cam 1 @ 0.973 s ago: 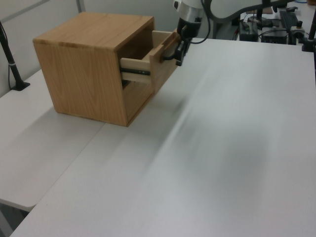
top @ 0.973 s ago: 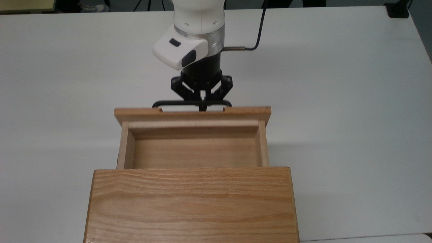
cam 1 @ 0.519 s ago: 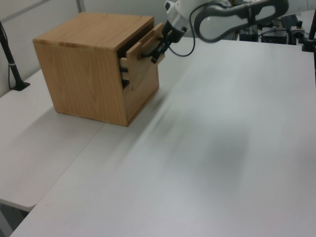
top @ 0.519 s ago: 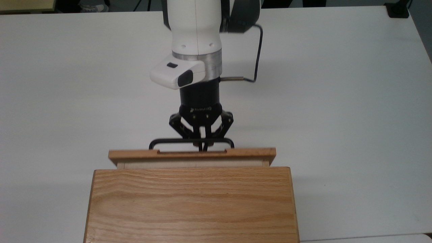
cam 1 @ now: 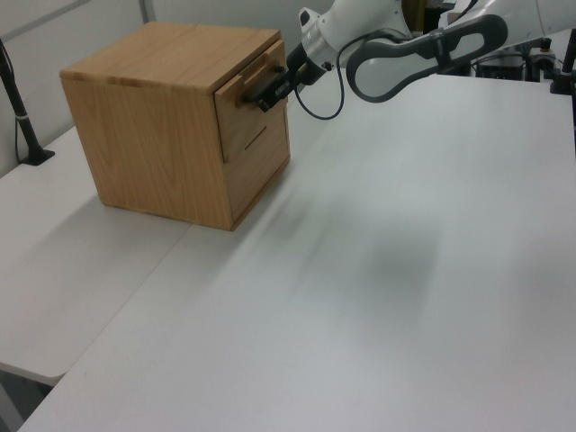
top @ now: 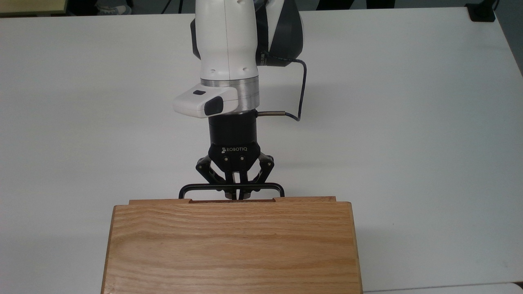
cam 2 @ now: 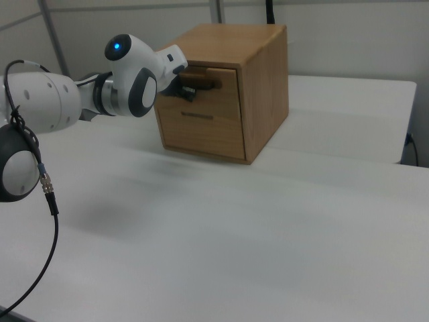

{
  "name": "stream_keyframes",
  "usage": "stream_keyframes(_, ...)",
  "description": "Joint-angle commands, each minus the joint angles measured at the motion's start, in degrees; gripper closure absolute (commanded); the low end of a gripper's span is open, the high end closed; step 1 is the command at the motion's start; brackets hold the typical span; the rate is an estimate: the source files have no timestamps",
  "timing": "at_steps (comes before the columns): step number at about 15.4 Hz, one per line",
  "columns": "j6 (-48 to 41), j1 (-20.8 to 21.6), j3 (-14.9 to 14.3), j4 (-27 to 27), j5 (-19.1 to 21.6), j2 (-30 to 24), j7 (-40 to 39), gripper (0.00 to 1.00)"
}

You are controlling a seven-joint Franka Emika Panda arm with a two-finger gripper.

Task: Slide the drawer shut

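The white, jointed robot arm [top: 226, 45] reaches down from the top centre of the top view, its black cylindrical wrist [top: 232, 130] pointing toward the lower edge. The black two-finger gripper [top: 235, 195] sits just below the frame's centre with its fingers drawn together. In the left view the gripper [cam 1: 270, 87] sits at upper centre, level

- The cabinet [top: 231, 245] is cut off by the top view's bottom edge, so its back is out of frame.
- In the top view the cabinet's top covers the drawer [top: 233, 200] except for a thin strip of its front panel.
- In the right view the arm [cam 2: 127, 84] hides only part of the handle [cam 2: 191, 88].
- The tabletop [top: 408, 143] runs past the top view's left and right edges.
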Motion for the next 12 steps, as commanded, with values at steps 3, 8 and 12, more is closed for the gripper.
stream_keyframes(3, 6.4, -0.4, -0.3, 1.7, 0.6, 2.3, -0.2, 1.00)
stream_keyframes(8, 6.2, -0.4, -0.3, 1.4, 0.5, 2.1, -0.4, 1.00)
stream_keyframes(12, 4.7, -0.4, -0.3, 0.0, 0.4, 0.6, -0.8, 1.00)
